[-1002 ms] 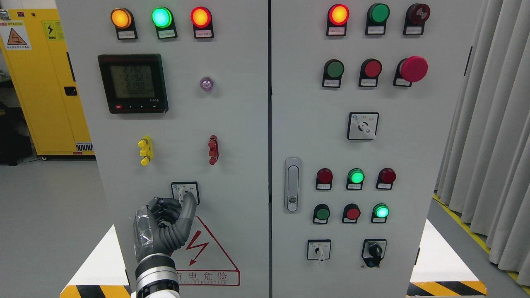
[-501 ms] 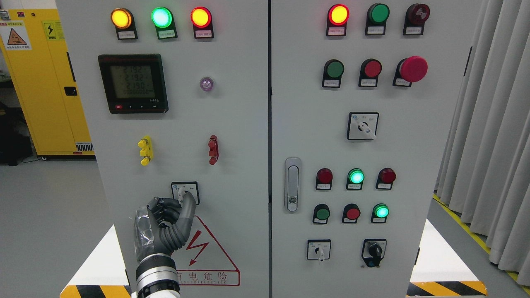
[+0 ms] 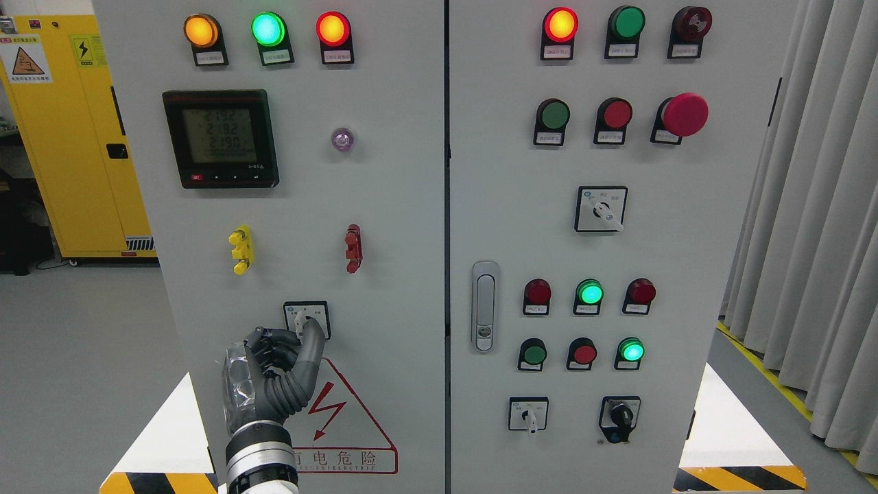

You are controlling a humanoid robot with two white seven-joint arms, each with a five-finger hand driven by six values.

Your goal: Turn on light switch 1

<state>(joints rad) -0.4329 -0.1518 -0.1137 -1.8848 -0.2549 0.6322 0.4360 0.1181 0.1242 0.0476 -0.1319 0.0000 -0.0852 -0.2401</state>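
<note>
A small rotary switch [image 3: 306,318] with a white lever sits on a square plate low on the left cabinet door [image 3: 398,206]. My left hand [image 3: 296,337] reaches up from the bottom edge. Its dark fingers are curled, with the long finger and fingertips [image 3: 314,333] pinched on the switch's lever. The hand hides the lower half of the switch plate. My right arm does not show.
Lit indicator lamps [image 3: 267,29], a digital meter [image 3: 220,138], and yellow and red terminals [image 3: 241,249] are above the hand. The right door holds pushbuttons, a red mushroom button [image 3: 683,114], more rotary switches [image 3: 527,414] and a door handle [image 3: 484,305]. A yellow cabinet [image 3: 62,137] stands at left, curtains at right.
The hand stays at the switch, barely shifted. The white lever shows a little more to the left of the finger than one second ago.
</note>
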